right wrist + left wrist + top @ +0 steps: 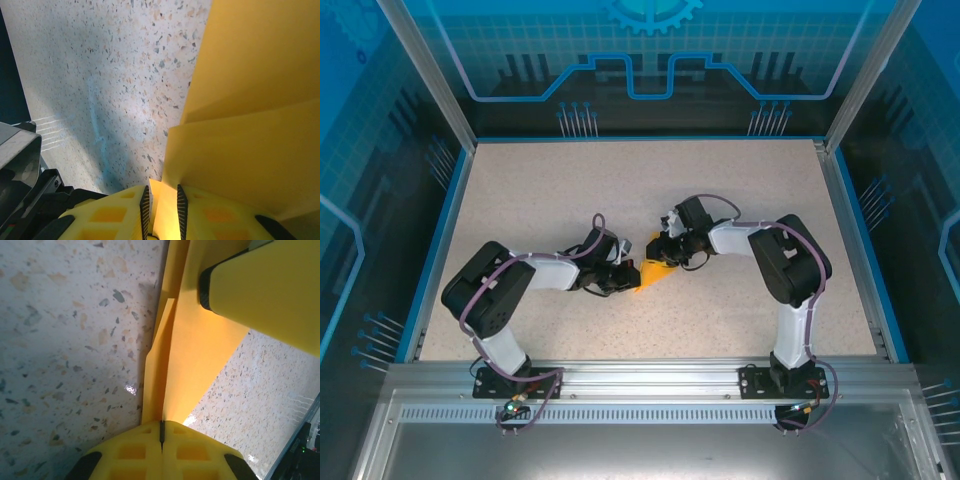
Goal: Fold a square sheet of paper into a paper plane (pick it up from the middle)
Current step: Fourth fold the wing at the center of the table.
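- Left gripper: jaws pressed together on a folded edge of the paper. No gap shows along the seam between the two yellow fingers. The sheet rises out of that seam as a doubled strip with a crease running its length.
- Right gripper: jaws stand narrowly apart, the ribbed pads on either side of a thin layer of the same paper. Broader layers fan out above and to the right of the jaws.
- In the left wrist view, a finger of the right gripper lies against the upper part of the sheet, so the two grippers sit close together on one piece.
- Paper: held by the left gripper over the middle of the table, a little nearer the near edge than the far one and well apart from every corner. From above it reads as a small wedge with its point toward the near-left corner. Whether its lower edge touches the table cannot be told.
- Step in hand (judgement): a fold midway through the sequence. Creased layers are present, but the slim dart shape is not yet formed.
- Next move (judgement): one grip serves as anchor while the other carries its layer across the crease. The layers need aligning, then pressing flat on the table. Tension should be low, since thin paper pulled between two pinches may tear or slip.
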Robot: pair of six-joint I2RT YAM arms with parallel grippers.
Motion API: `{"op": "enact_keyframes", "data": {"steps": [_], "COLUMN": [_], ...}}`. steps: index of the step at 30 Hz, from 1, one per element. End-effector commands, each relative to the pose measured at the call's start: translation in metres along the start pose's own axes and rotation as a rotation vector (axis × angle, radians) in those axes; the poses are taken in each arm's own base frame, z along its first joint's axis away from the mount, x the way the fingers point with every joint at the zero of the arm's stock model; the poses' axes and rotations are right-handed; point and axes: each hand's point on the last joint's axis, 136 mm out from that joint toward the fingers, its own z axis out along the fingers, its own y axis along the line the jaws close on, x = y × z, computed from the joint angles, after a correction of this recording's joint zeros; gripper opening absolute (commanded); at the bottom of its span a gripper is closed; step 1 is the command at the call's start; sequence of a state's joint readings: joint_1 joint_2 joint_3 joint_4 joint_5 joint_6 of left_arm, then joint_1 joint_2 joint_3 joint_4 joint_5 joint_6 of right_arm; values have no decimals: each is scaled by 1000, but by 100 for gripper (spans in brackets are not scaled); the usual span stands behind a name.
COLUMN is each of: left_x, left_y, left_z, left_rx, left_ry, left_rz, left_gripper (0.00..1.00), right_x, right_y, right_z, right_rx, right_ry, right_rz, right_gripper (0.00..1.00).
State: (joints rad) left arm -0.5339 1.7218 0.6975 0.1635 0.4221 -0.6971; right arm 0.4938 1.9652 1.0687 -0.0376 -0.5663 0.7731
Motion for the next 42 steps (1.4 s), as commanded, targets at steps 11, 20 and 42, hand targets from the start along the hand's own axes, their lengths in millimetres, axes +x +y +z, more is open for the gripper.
{"op": "enact_keyframes", "data": {"steps": [11,20,42], "left_x": [9,1,-17], "left_y": [17,1,-20], "left_z": [5,0,12], "left_rx": [-18,4,-172], "left_ry": [35,35,36], "left_rz": [-50,34,281], "left_gripper": [2,24,43], "right_x": [-3,8,8], "right_y": [5,-13,-4], "right_z": [-30,-27,-27], "right_rx": [16,55,3], "right_ry": [-38,-23,-32], "right_rz": [-27,18,25], "right_gripper": [31,37,39]}}
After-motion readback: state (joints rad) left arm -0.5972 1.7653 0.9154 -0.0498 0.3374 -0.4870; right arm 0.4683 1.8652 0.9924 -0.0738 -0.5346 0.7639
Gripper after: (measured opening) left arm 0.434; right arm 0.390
